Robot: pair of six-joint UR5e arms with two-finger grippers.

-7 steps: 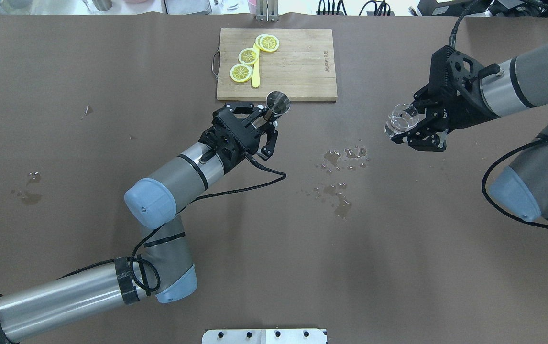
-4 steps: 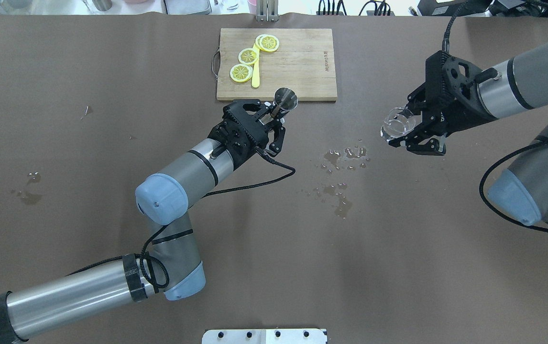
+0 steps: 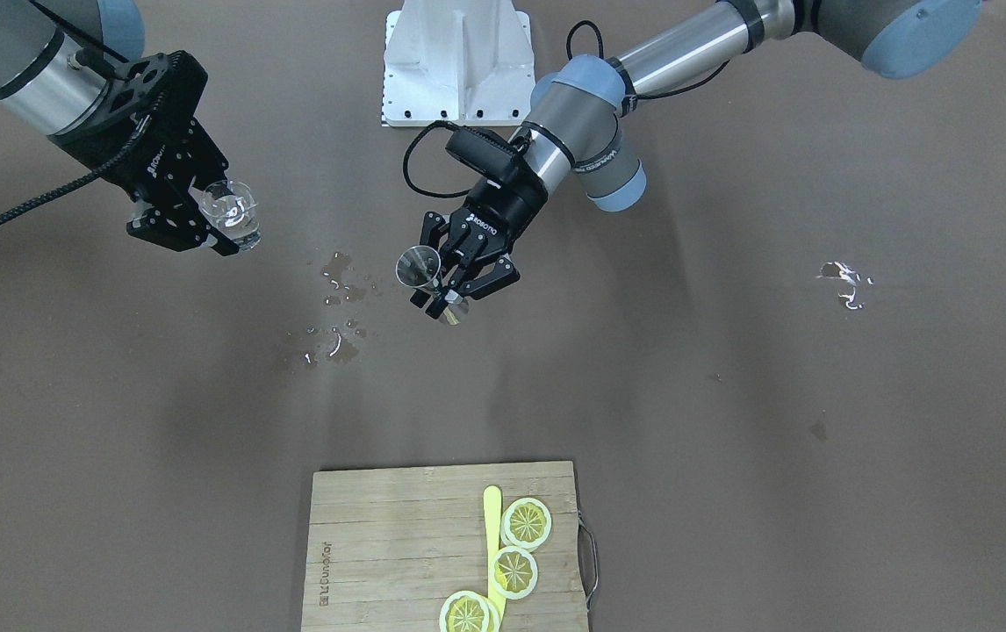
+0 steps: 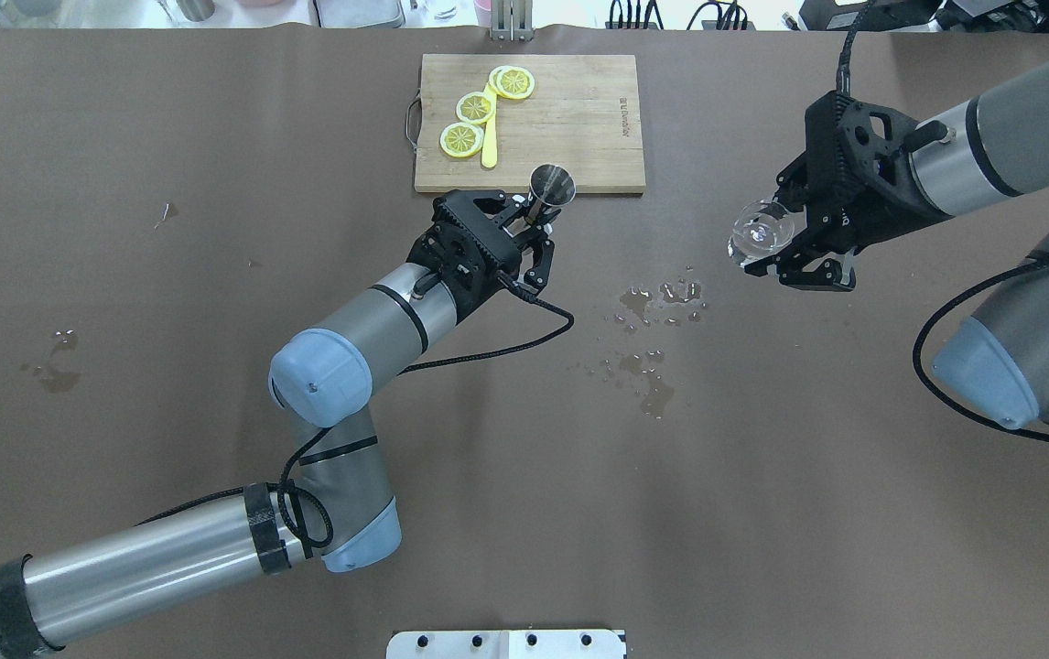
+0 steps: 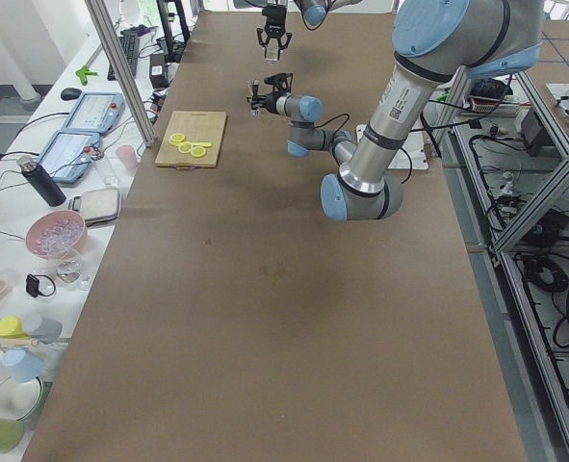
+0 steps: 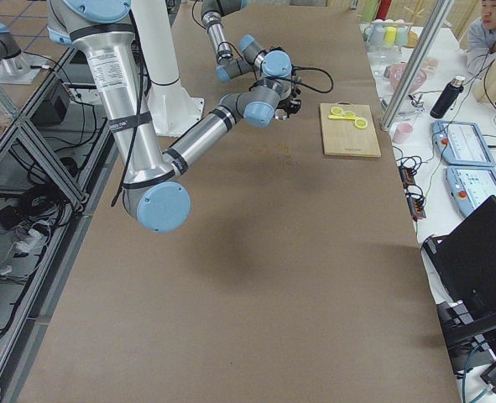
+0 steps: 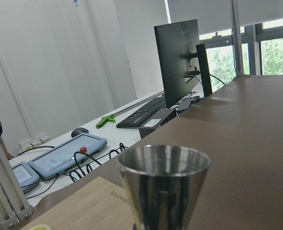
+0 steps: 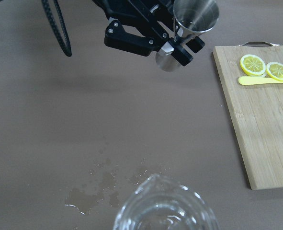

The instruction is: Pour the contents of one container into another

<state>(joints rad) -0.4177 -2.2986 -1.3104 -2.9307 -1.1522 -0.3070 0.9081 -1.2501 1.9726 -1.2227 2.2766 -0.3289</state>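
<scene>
A steel double-ended jigger hangs upright above the table, with my left gripper shut on its waist. In the left wrist view the jigger's upper cup fills the lower middle. Far to the right a small clear glass pitcher is held off the table, my right gripper shut on it. The pitcher's rim shows at the bottom of the right wrist view. The two containers are well apart.
A wooden cutting board with three lemon slices and a yellow stick lies at the far edge, just behind the jigger. Spilled liquid wets the brown table between the arms; smaller wet spots lie far left.
My left gripper has carried the jigger very slightly to the right and away from the robot. The right gripper with the pitcher has shifted a little left and up.
</scene>
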